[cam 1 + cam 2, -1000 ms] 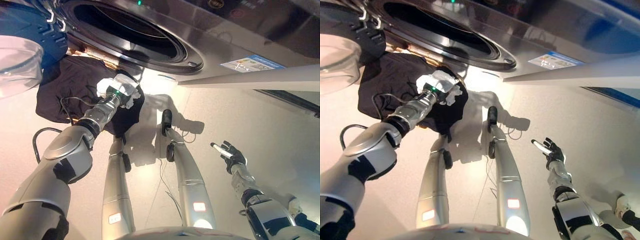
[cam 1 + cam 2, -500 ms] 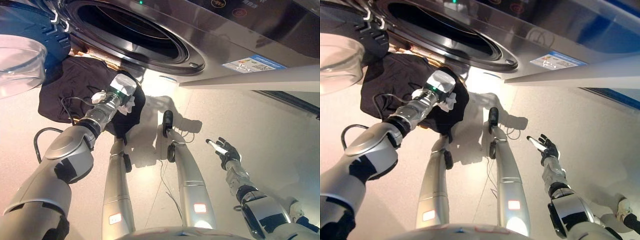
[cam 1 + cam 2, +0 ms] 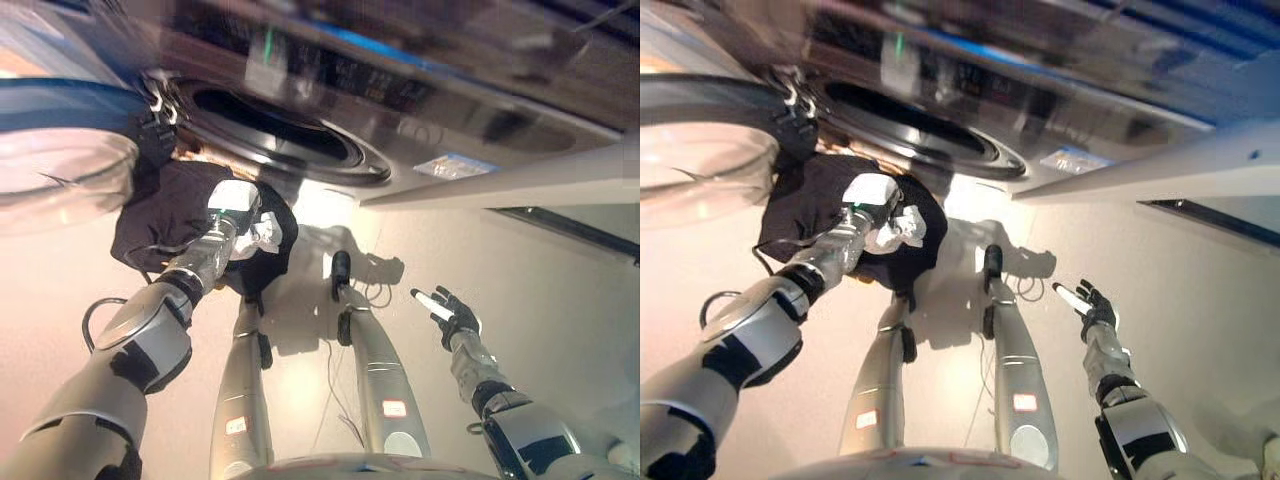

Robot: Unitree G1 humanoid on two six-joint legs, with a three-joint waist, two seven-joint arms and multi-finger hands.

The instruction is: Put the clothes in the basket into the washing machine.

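Note:
The washing machine's round drum opening is open at the top of the view. A black garment hangs bunched just below and left of it. My left hand reaches over this garment, its fingers closed on a white cloth, close under the drum's rim. It also shows in the right eye view. My right hand is open and empty, fingers spread, low at the right over the floor. A basket is not clearly in view; only a brownish bit peeks out behind the garment.
The machine's open door with its clear glass bowl stands at the left, next to the garment. The machine's silver front panel runs along the top right. Pale floor lies below.
The whole view has shifted. My left hand with the white cloth now sits a little closer under the drum's rim. My right hand stays open, drawn slightly inward.

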